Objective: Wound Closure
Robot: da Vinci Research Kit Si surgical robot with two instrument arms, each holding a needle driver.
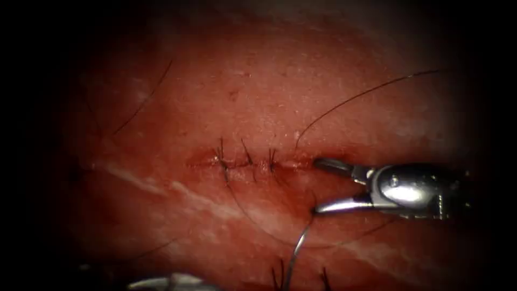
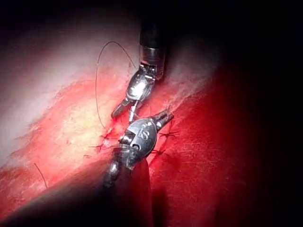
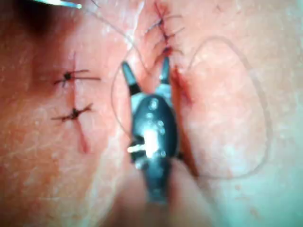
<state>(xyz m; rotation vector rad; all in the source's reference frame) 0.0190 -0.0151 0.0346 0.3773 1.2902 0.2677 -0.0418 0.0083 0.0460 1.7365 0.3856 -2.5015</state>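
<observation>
Red fluid wets the tissue around the cut, which runs crosswise through the middle of the tissue and carries three dark stitches along it. The right tool reaches in from the tissue's right edge and sits at the right end of the cut with its jaws spread wide and gripping nothing: one jaw lies on the cut line and the other on the near side of it. The needle shows as a thin grey curve between that nearer jaw's tip and the tissue's near edge. Its upper end is right at the jaw tip, and whether it is lodged in the tissue cannot be told. Thread arcs from the right end of the cut toward the far right corner, and another strand sweeps in a loose bow across the near side of the cut. The left tool lies low at the tissue's near edge, left of the needle. Whether it holds anything cannot be told.
</observation>
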